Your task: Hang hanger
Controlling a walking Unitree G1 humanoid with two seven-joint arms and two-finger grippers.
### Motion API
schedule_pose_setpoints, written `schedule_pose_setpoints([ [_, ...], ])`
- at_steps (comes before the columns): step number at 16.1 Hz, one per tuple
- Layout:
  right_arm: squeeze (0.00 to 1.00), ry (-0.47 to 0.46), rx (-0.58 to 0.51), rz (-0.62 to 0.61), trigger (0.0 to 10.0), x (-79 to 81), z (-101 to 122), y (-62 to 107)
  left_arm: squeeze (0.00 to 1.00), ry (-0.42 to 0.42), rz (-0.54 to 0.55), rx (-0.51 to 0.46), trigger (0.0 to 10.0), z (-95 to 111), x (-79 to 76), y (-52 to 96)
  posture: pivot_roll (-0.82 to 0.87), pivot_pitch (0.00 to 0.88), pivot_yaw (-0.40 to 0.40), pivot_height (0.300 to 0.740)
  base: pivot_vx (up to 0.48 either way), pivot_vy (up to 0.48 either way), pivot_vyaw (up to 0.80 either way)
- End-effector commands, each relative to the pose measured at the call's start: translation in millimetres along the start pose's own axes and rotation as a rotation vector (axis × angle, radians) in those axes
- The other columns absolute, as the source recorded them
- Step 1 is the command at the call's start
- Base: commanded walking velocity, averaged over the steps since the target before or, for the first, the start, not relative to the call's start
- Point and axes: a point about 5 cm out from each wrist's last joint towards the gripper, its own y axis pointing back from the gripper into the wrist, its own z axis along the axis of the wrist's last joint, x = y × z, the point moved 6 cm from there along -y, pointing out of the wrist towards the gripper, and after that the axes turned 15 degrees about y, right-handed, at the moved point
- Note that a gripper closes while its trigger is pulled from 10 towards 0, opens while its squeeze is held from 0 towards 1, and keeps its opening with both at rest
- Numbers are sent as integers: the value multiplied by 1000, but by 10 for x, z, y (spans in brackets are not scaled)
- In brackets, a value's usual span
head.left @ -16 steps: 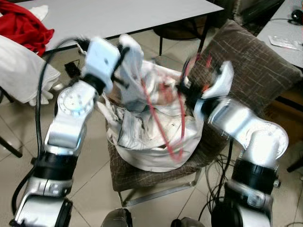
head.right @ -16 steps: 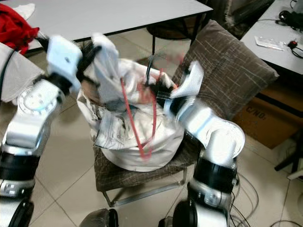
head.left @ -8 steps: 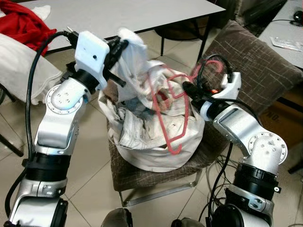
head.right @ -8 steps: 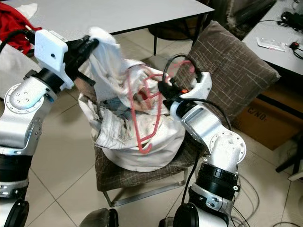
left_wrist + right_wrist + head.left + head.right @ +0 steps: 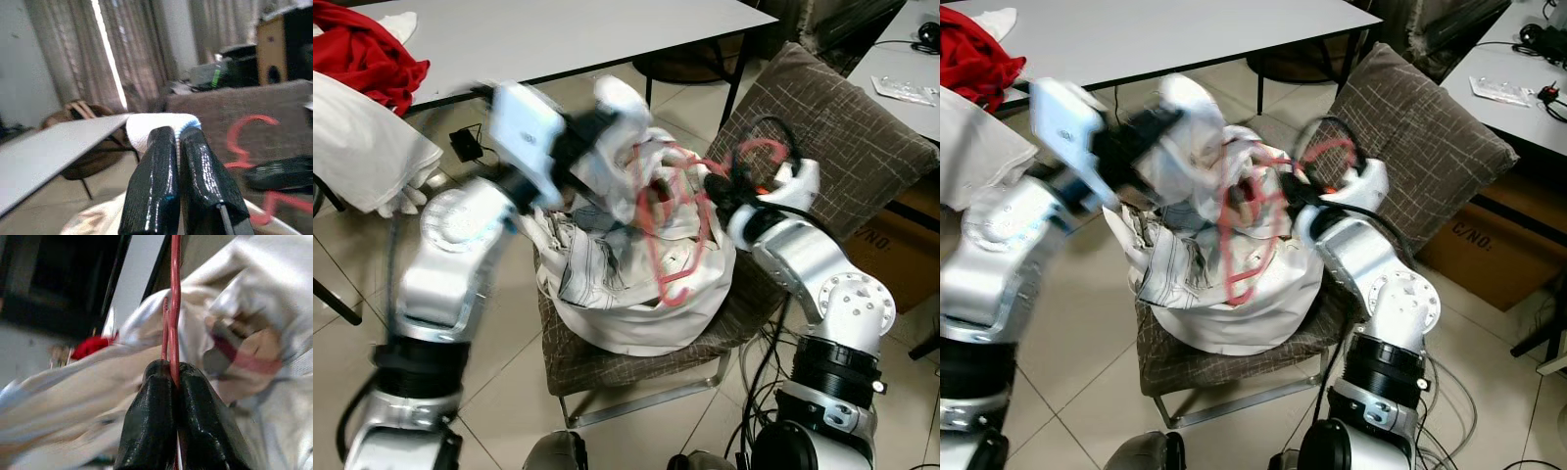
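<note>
Above the chair (image 5: 636,367), over the heap of white garment (image 5: 636,284) piled on its seat, hangs the red hanger (image 5: 680,230), its hook end toward the brown cushion (image 5: 842,127) at the chair's back. The right gripper (image 5: 173,377) has its two black fingers pressed together on the hanger's thin red wire, the right arm bent sharply at the elbow and reaching in from the cushion side. The left gripper (image 5: 178,147) is raised over the heap with its fingers clamped on a fold of the white garment, lifting that fold up beside the hanger; the left arm is bent and blurred by motion. The hanger's lower part shows in front of the cloth, uncovered. The left wrist view adds the hanger's curled red hook against the cushion and the grey table (image 5: 49,147) edge beyond. The eye views add a red cloth (image 5: 367,49) on that table, behind the chair.
</note>
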Motion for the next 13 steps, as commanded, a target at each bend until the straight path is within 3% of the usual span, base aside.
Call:
schedule_pose_setpoints([
  [1,0,32,53,157,10000,497,-172,-94,0,-20,-36,5,10000,14,-89,-20,-12,33,0,740,0,0,0],
  [3,0,66,45,144,10000,472,-176,-100,0,-20,-14,-5,10000,61,-28,-25,-10,34,-1,740,0,0,0],
  [6,0,47,-111,-10,10000,186,149,-109,0,-51,86,-34,10000,157,198,41,-8,36,-2,740,0,0,0],
  [8,0,-125,-296,-153,10000,-142,521,-23,0,-41,163,-77,10000,245,344,104,-4,38,-2,740,0,0,0],
  [9,0,-163,-332,-178,10000,-205,602,10,0,-38,176,-79,10000,246,364,126,-4,38,-1,740,0,0,0],
  [11,0,-196,-447,-219,10000,-244,904,153,0,-106,258,-51,10000,189,481,214,-4,37,1,740,0,0,0],
  [13,0,-217,-502,-206,10000,-158,1050,205,0,-86,249,-68,10000,214,455,212,-5,38,1,740,0,0,0],
])
